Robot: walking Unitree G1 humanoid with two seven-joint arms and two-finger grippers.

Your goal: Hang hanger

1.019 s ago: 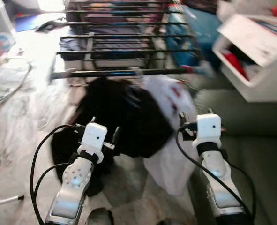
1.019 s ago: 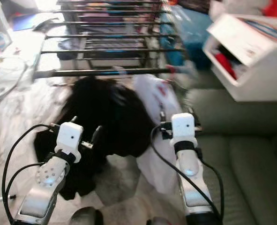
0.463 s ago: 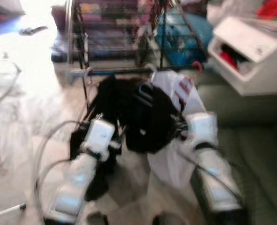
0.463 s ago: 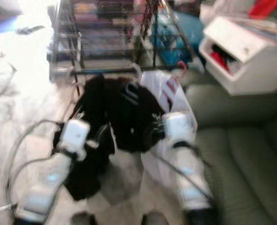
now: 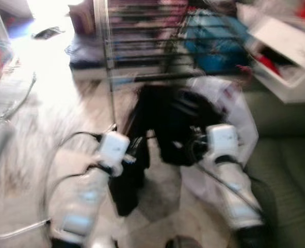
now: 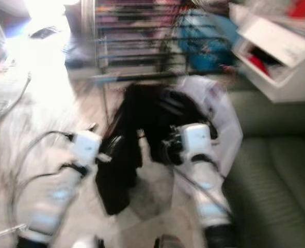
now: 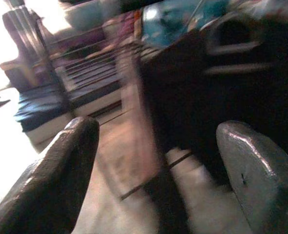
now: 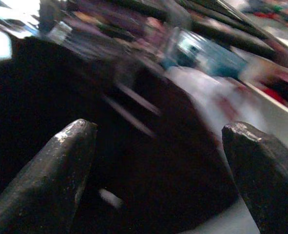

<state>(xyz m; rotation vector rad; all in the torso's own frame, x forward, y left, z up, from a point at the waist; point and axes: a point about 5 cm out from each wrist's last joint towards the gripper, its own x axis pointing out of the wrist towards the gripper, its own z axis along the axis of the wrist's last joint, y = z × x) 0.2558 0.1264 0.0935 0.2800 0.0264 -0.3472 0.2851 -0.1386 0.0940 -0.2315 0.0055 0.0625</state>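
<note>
Black clothes (image 5: pixel 167 126) and white shirt (image 5: pixel 235 108) hanging just ahead of both claws, right claw (image 8: pixel 158 161) nearer and spread apart, left claw (image 7: pixel 153 161) spread too, rail (image 5: pixel 162 76) running crosswise beyond, hanger itself too blurred to find.

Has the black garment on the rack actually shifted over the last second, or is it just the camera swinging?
Cannot tell. The black garment still hangs from the drying rack bar beside the white garment; the whole blurred picture has shifted, so the camera moved.

Pale sunlit floor (image 5: pixel 33 129); green sofa (image 5: pixel 291 175); white cabinet (image 5: pixel 289 57)
</note>
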